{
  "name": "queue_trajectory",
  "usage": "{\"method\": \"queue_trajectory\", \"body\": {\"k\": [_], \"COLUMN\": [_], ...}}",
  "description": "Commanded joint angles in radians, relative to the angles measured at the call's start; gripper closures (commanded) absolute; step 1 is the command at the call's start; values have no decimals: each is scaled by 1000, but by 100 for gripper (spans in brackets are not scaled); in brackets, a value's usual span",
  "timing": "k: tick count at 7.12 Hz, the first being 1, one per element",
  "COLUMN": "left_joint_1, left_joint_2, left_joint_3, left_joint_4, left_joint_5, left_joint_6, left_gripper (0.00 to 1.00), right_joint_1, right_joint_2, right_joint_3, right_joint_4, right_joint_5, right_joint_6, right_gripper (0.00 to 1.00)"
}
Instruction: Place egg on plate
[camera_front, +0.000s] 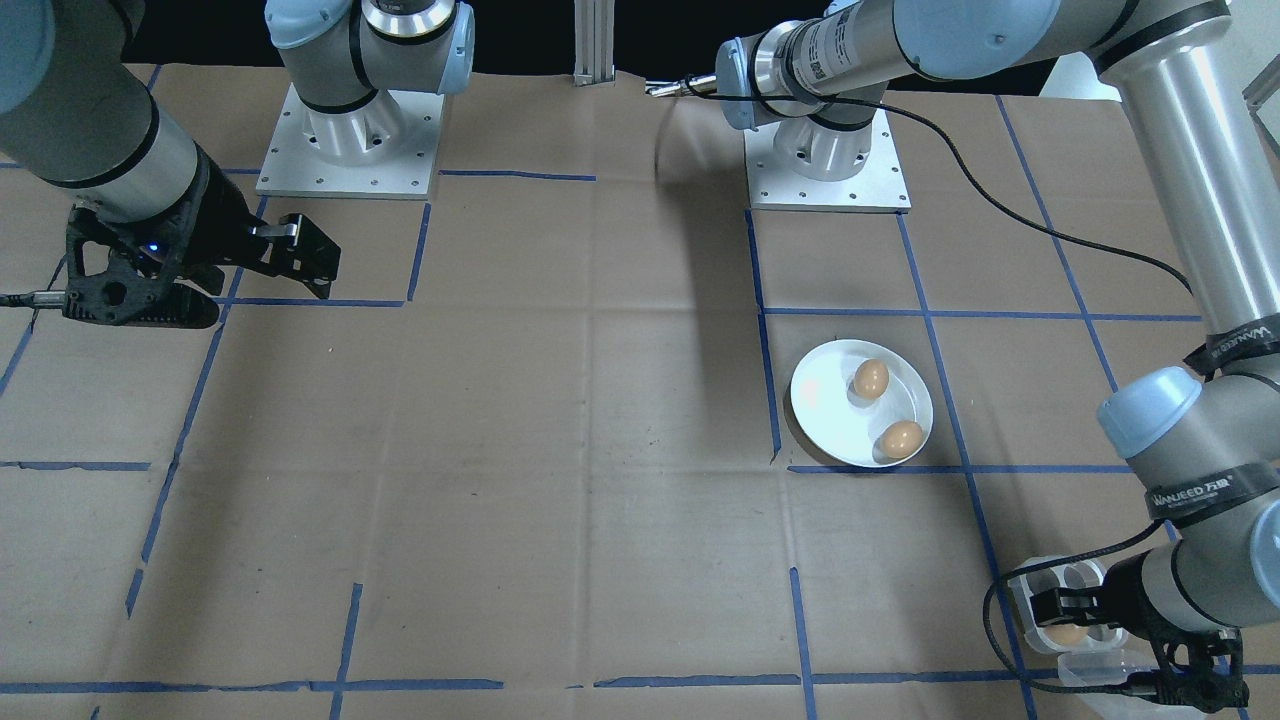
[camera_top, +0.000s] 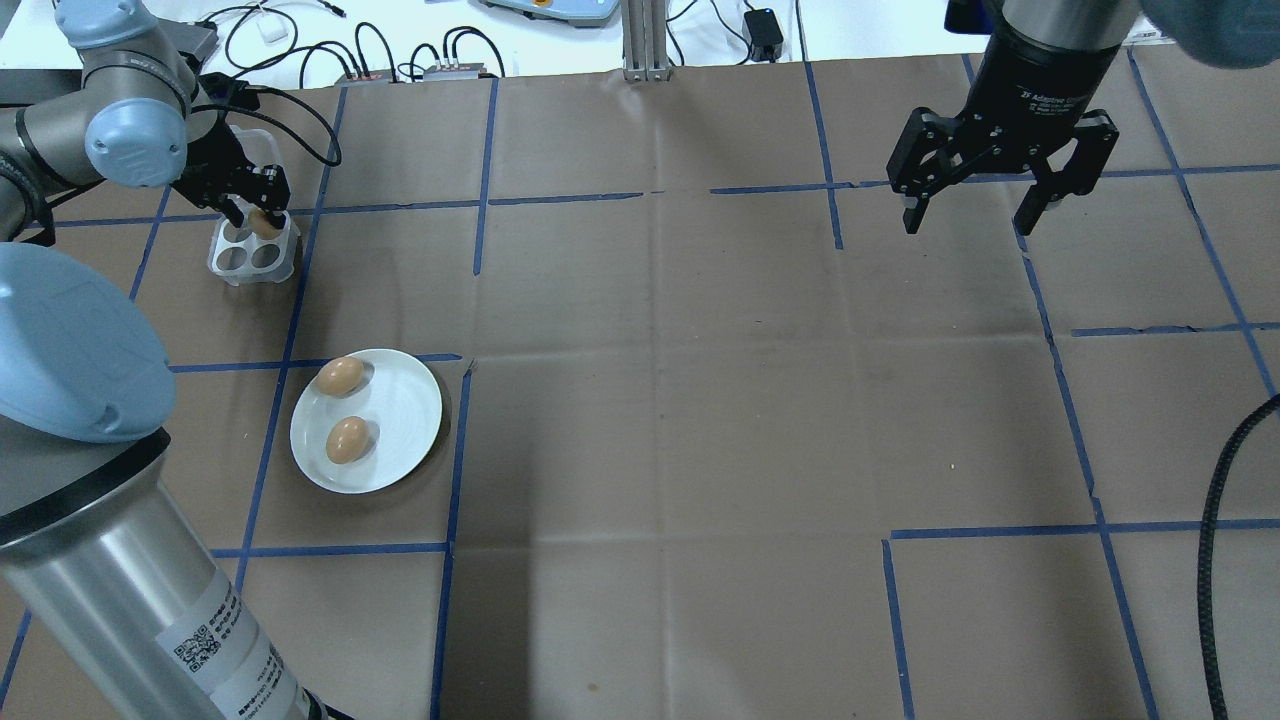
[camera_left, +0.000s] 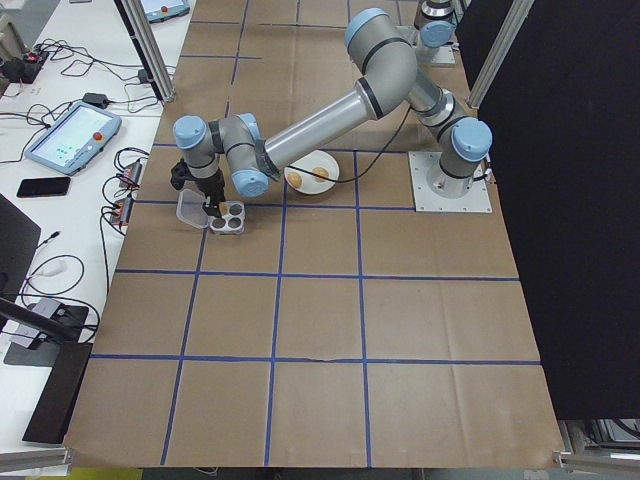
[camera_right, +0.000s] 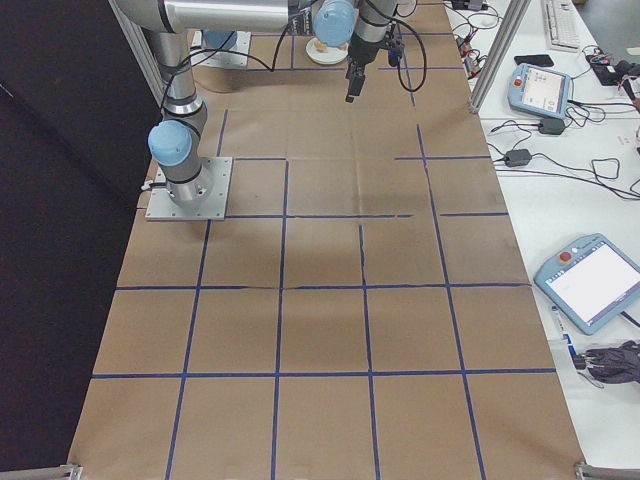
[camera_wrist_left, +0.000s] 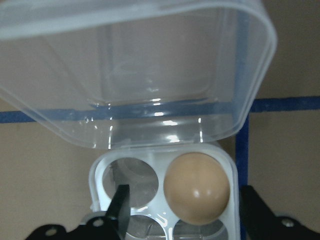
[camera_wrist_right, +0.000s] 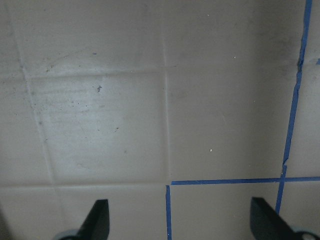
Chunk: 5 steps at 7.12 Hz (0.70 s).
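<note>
Left fingers (camera_wrist_left: 122, 202) open astride last egg (camera_wrist_left: 196, 187) in tray (camera_wrist_left: 162, 200): close gently, lift straight, carry to plate (camera_top: 400, 400); right fingers (camera_top: 915, 215) open, idle.

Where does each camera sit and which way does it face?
Front-facing: across table, facing robot; both arms.
Overhead: behind robot, looking down; left hand, right hand.
Exterior left: table's left end; left arm near.
Exterior right: right end; right arm near.
Left wrist: above egg tray; fingertips.
Right wrist: above paper; fingertips.
Shared: plate, first two.
</note>
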Motion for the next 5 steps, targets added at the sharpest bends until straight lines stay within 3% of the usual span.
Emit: {"method": "queue_trajectory", "body": {"k": [1,2,4,5], "left_joint_1": [1,1,1,1], "left_joint_2": [-2,-2,2,7], "left_joint_3": [2,2,2,13], "left_joint_4": [1,1,1,-5], "left_joint_5": [-4,-4,-4,-1], "left_joint_6": [0,-1,-1,-3], "left_gripper": [49,54,85,95], "right_joint_1": [0,0,0,0], "right_joint_2": [0,0,0,0], "right_joint_3": [0,0,0,0], "right_joint_4": [0,0,0,0], "right_joint_5": [0,0,0,0], "right_joint_6": [0,0,0,0], "right_gripper": [0,0,0,0]}}
